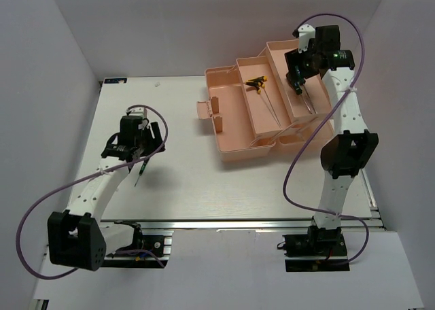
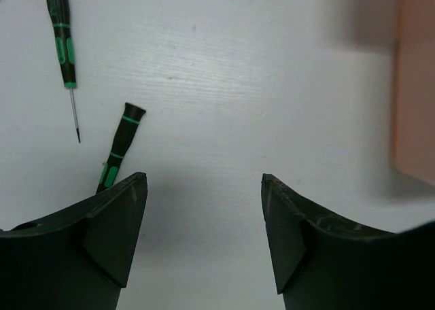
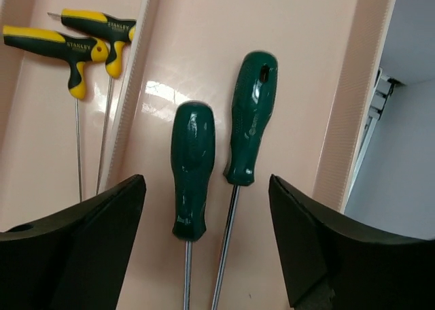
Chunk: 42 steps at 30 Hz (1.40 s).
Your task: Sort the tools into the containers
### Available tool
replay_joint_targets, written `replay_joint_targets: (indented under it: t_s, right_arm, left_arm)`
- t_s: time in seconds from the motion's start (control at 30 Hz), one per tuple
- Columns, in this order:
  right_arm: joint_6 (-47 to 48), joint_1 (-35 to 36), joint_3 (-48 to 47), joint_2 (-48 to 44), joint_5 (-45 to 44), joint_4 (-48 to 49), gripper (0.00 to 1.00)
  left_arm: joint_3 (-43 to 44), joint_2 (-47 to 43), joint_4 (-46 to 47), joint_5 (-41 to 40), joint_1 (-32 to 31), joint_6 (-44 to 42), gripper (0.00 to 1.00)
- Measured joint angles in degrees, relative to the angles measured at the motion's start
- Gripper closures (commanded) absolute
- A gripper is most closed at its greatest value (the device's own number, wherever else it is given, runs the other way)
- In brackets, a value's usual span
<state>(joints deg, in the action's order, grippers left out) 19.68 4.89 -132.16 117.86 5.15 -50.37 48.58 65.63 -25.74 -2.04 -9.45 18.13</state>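
Two small thin green-and-black screwdrivers lie on the white table in the left wrist view, one at the upper left [image 2: 62, 45], one [image 2: 119, 145] just beyond my left finger. My left gripper [image 2: 204, 187] is open and empty above the table, and it shows in the top view [image 1: 143, 157] too. Two dark-green-handled screwdrivers [image 3: 193, 177] [image 3: 250, 119] lie side by side in the right tray of the salmon-pink toolbox [image 1: 231, 143]. Two yellow-black T-handle keys [image 3: 88, 41] lie in the neighbouring tray. My right gripper [image 3: 207, 187] is open and empty over the green screwdrivers.
The toolbox stands open at the back right of the table, its tiers folded out; its edge shows at the right of the left wrist view [image 2: 416, 85]. White walls enclose the table on three sides. A purple cable loops beside each arm.
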Motion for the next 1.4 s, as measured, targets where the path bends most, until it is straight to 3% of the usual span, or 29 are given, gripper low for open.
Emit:
replay_joint_targets:
  t_s: [0.17,0.3,0.4,0.43,0.53,0.57,0.83,1.0,1.2,1.33,1.4]
  right_arm:
    - [1.0,0.0,3.9,-2.8,2.1,5.7,0.17]
    - [4.7,-0.4,17.8,-14.1,11.5,13.2,0.23]
    - [6.3,-0.7,29.5,-25.4,22.4,19.2,0.39]
    - [6.3,-0.7,32.0,-28.3,26.0,21.0,0.49]
    - [5.6,-0.2,35.8,-33.0,35.5,24.5,0.66]
    - [5.5,0.0,36.4,-33.2,38.0,25.2,0.68]
    - [3.8,0.6,45.2,-31.4,46.6,25.6,0.6]
    - [2.5,0.6,47.1,-31.8,47.6,25.8,0.59]
    - [0.5,0.7,49.1,-32.7,47.7,27.0,0.59]
    - [-1.0,0.8,50.7,-33.5,47.7,28.0,0.59]
    - [-1.7,0.8,51.4,-33.9,47.7,28.3,0.54]
  left_arm:
    - [0.0,4.8,-1.3,-1.9,0.1,-0.5,0.38]
    - [0.0,7.7,-1.4,-2.8,0.1,-1.1,0.38]
    - [0.0,10.8,-1.5,-4.6,0.1,-1.7,0.37]
    - [0.0,11.7,-1.7,-5.4,0.1,-2.1,0.37]
    - [0.7,15.1,-2.2,-7.7,0.3,-3.4,0.36]
    - [1.0,16.3,-2.3,-8.3,0.5,-3.8,0.36]
    - [4.8,25.2,-2.1,-10.8,3.5,-7.5,0.37]
    - [7.3,30.9,-2.0,-10.6,4.0,-9.5,0.6]
    - [8.6,32.4,-1.0,-8.4,4.1,-10.7,0.71]
    - [8.6,32.4,-0.8,-7.2,4.3,-11.0,0.95]
    - [8.6,32.3,-1.0,-6.2,4.5,-11.1,1.0]
